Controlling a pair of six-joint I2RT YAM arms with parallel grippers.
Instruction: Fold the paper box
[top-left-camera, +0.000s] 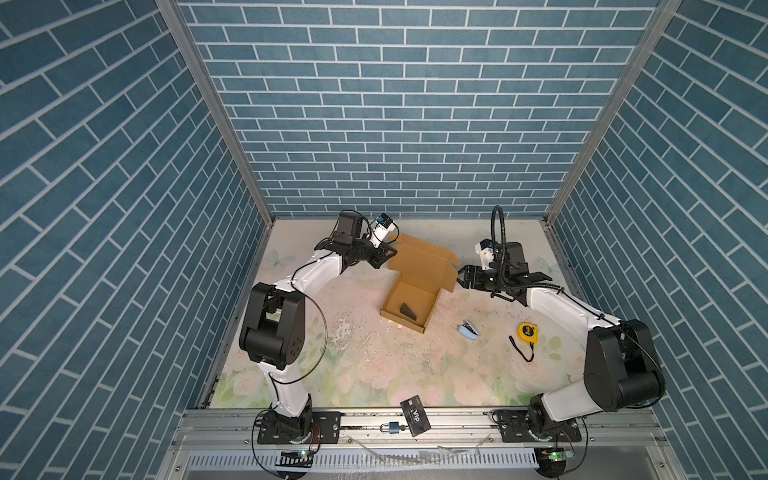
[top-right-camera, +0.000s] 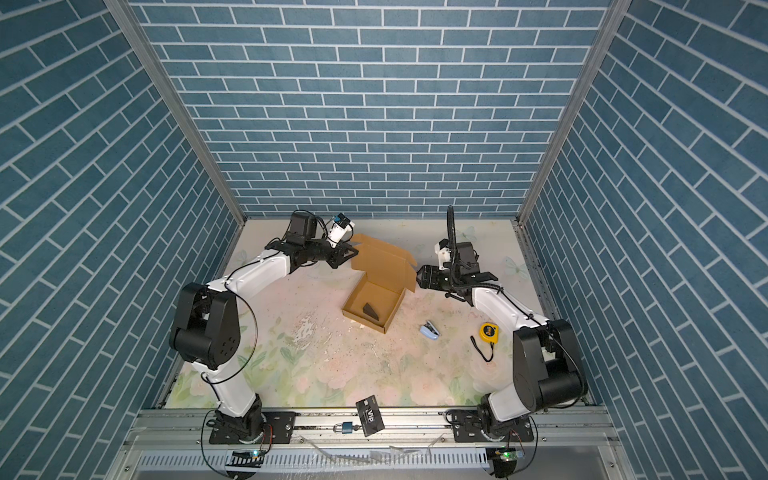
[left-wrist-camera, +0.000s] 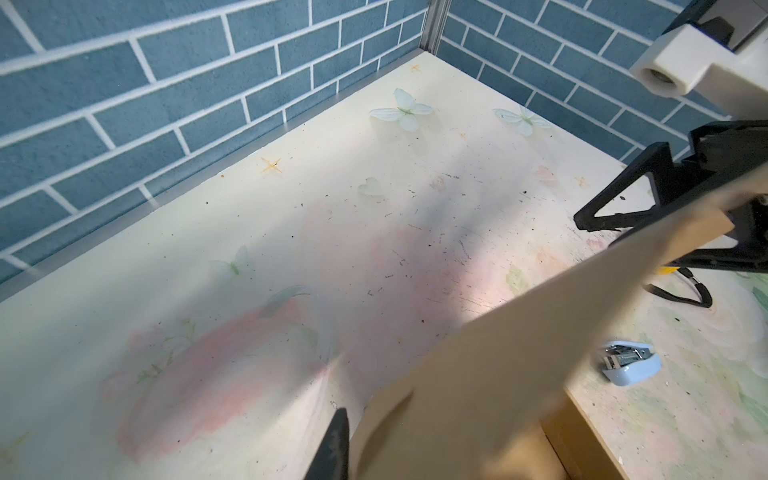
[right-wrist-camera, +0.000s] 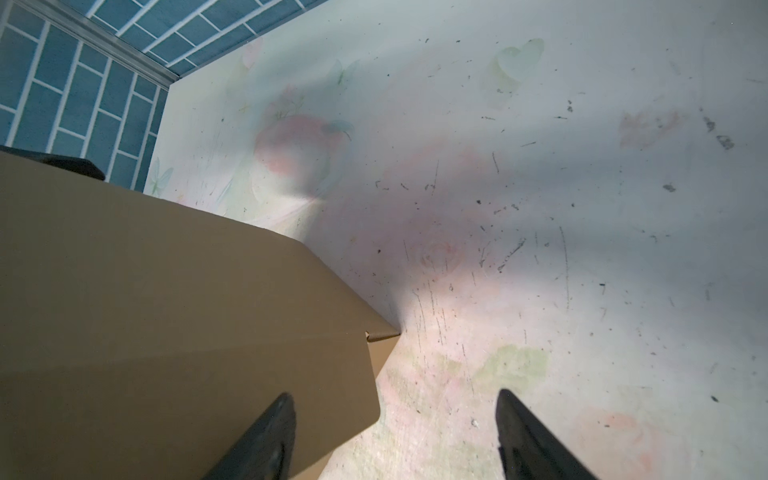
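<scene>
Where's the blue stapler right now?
In both top views the stapler lies on the table, just right of the paper box and left of the yellow tape measure.

The paper box (top-left-camera: 419, 262) is plain tan-brown corrugated cardboard, just below the centre in both top views (top-right-camera: 380, 259). Its shallow squarish tray is formed, with the walls upright, and sits skewed to the frame. The lid is open and rises from the tray's far edge, with a side flap bent down at its right end. In the left wrist view the paper box (left-wrist-camera: 519, 353) is a blurred panel at lower right. In the right wrist view the paper box (right-wrist-camera: 166, 311) fills the lower left.
</scene>
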